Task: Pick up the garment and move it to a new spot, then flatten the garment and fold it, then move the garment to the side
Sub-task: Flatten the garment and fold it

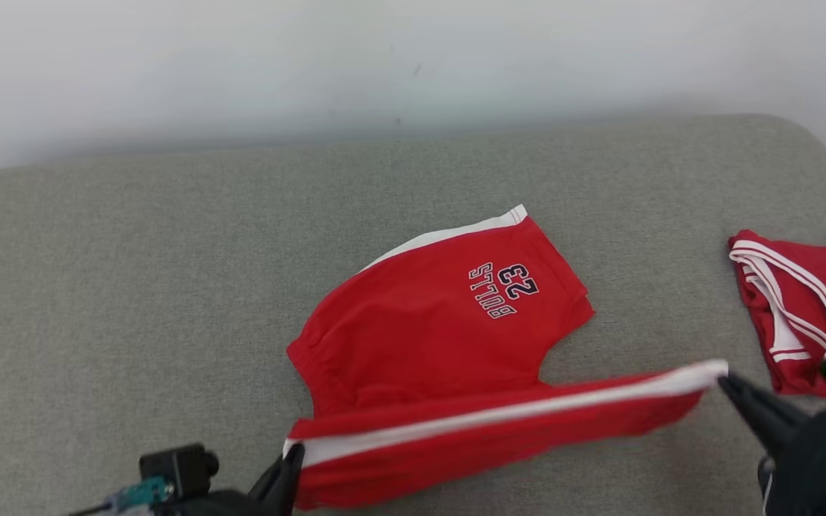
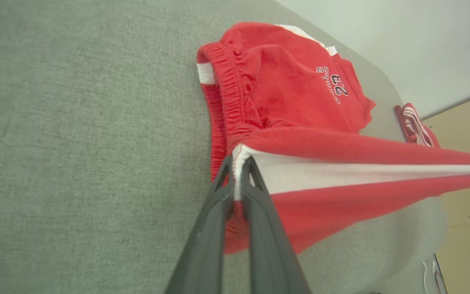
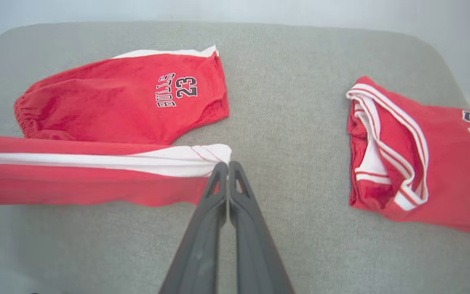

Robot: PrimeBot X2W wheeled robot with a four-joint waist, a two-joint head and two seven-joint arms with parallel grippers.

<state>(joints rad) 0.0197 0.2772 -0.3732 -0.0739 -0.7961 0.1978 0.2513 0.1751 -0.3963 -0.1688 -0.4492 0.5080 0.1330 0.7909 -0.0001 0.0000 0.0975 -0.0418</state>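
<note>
Holding the red shorts (image 1: 442,322) by one leg, both arms stretch that leg in the air like a band, well above the grey surface (image 1: 133,287), while the other leg, with the printed number, lies flat on it near the middle. The left pincer (image 2: 240,159) is closed narrow on the cloth at the waistband end, exactly where the white stripe (image 1: 499,416) begins. The right pincer (image 3: 227,164) is fully closed on the hem end of the same stripe, and it bites only a thin corner of the cloth. I judge this is the fold step, with the lifted leg to be laid over the flat one. The main danger is that the small corner slips out of the right pincer if the arms pull further apart, and then the leg would drop in a heap. If one arm travels faster than the other, the fold may land crooked. A second red garment (image 1: 800,315) lies near the right pincer and could be dragged along.
</note>
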